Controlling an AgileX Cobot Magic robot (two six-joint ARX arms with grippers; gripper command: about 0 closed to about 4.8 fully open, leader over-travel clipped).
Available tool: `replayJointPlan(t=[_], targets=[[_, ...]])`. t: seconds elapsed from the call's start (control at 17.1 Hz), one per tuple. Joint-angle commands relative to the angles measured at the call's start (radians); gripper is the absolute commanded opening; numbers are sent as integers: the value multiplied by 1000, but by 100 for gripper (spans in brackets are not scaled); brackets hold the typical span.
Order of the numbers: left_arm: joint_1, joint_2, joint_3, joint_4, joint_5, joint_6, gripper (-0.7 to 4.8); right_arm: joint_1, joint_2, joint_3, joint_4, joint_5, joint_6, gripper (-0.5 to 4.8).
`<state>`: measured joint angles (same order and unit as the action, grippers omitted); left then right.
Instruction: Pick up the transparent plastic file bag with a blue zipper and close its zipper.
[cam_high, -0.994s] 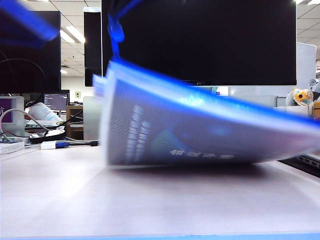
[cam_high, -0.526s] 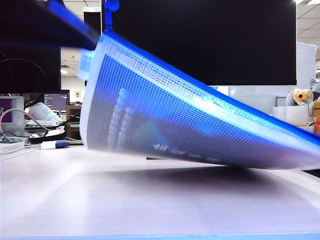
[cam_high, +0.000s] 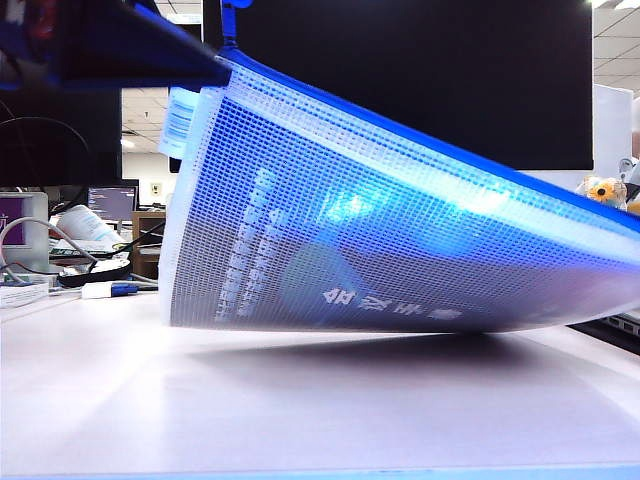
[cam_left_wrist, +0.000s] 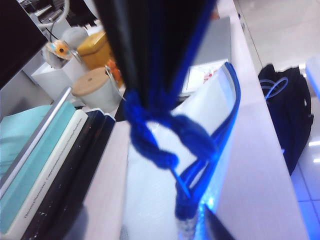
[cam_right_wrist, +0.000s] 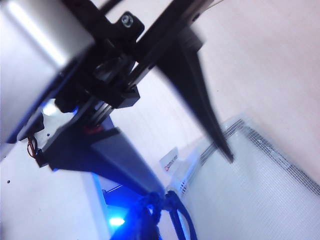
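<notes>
The file bag (cam_high: 400, 250) fills most of the exterior view. It is tilted: its left end is lifted high in the upper left of the frame, and its lower edge rests on the pale table (cam_high: 300, 410) toward the right. The blue zipper (cam_high: 420, 135) runs along the upper long edge, going down from the upper left to the right side. Through the mesh plastic I can see dark printed papers with white characters.

The left gripper (cam_left_wrist: 152, 60) is at the raised corner of the bag. In the left wrist view its own fingers are at the bottom edge; the dark fingers on the blue cord (cam_left_wrist: 165, 130) of the zipper pull are the right gripper's. I cannot tell for sure if the left gripper's jaws press on the cord. In the exterior view this gripper shows as a dark blurred shape in the upper left corner.

The right gripper (cam_right_wrist: 220, 145) is closed; its thin dark fingers come together on the blue cord of the zipper pull, so it seems to hold the cord there.

Books (cam_left_wrist: 45, 160) lie stacked beside the bag, and a white jar with a wooden lid (cam_left_wrist: 95, 87) stands behind them.
</notes>
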<state>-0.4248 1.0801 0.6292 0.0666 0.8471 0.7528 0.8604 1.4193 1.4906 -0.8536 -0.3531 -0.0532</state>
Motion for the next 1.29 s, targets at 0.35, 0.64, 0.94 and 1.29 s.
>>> replayJointPlan(t=[0.35,0.64,0.94,1.29], targets=[[0,10,2,10,55,-55,70,2,-8,7,28,-8,1,-6],[1,10,3,10,76,-81,328,2,-8,7,40,0,1,-6],[0,10,6,7,72,-84,367,2,-9,7,46,-2,2,-6],[0,24,6,-5,32,-73,312,2,-31,11,54,-13,9,-6]])
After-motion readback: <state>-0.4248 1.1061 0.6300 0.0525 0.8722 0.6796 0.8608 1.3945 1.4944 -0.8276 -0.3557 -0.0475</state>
